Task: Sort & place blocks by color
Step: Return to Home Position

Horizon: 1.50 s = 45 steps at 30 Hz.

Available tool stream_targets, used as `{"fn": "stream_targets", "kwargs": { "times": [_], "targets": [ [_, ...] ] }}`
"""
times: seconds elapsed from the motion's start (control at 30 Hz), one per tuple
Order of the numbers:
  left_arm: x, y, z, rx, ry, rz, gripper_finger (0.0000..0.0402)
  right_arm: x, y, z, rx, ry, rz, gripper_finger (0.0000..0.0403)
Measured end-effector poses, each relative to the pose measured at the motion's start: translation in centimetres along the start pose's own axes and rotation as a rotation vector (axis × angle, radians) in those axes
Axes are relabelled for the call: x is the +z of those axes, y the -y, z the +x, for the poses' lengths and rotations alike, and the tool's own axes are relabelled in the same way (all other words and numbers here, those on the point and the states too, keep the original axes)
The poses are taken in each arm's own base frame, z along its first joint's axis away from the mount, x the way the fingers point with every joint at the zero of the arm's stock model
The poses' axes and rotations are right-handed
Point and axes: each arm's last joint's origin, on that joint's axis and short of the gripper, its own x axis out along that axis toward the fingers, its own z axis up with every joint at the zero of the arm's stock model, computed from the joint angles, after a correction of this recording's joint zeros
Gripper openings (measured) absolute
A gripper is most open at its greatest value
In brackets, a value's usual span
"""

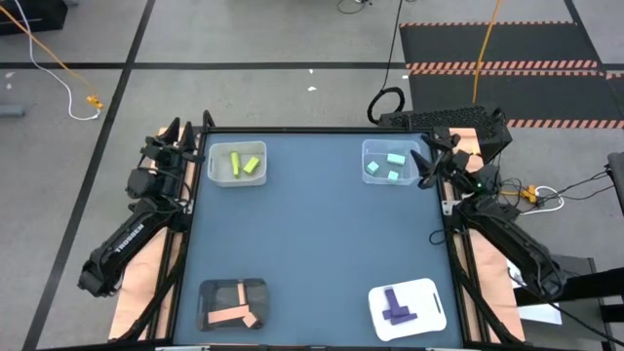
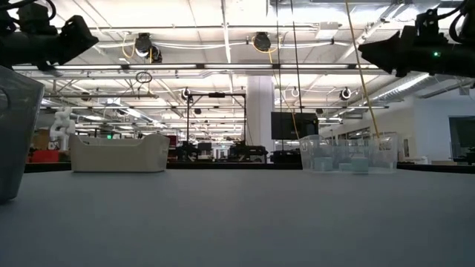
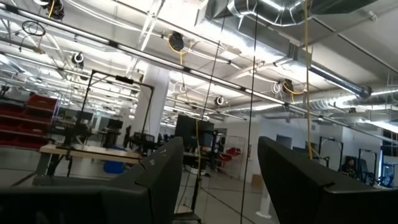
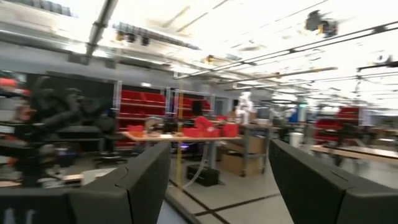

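Yellow-green blocks [image 1: 244,164] lie in the white tray [image 1: 214,170] at the far left corner. Mint-teal blocks [image 1: 391,166] lie in the clear tray [image 1: 370,150] at the far right. Salmon-orange blocks [image 1: 236,312] lie in the black tray [image 1: 208,292] at the near left. Purple blocks [image 1: 397,306] lie on the white tray [image 1: 429,297] at the near right. My left gripper [image 3: 221,171] is open, raised at the table's far left edge beside the white tray. My right gripper [image 4: 219,171] is open, raised at the far right edge beside the clear tray. Both hold nothing.
The dark table top [image 1: 322,234] spreads between the four corner trays. In the low view the white tray [image 2: 119,153] and the clear tray [image 2: 347,154] stand at the far edge, and the black tray's wall [image 2: 15,133] stands close at the left.
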Motion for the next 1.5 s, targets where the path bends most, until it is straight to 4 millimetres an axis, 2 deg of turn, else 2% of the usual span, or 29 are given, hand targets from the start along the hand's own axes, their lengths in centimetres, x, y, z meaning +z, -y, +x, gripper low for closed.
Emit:
{"fn": "stream_targets", "kwargs": {
  "times": [0.63, 1.0, 1.5],
  "targets": [
    [0.1, 0.0, 0.0, 0.000, 0.004, -0.001, 0.0209, 1.0, 2.0, -1.5, -0.240, 0.041, -0.135, 0.0263],
    [0.8, -0.2, -0.5, 0.012, 0.069, 0.001, 0.0209, 1.0, 2.1, -1.6, -0.254, 0.039, -0.140, 0.0263],
    [0.8, -0.2, -0.4, 0.016, 0.066, 0.004, 0.0209, 1.0, 2.2, -1.6, -0.257, 0.039, -0.141, 0.0263]
  ]
}}
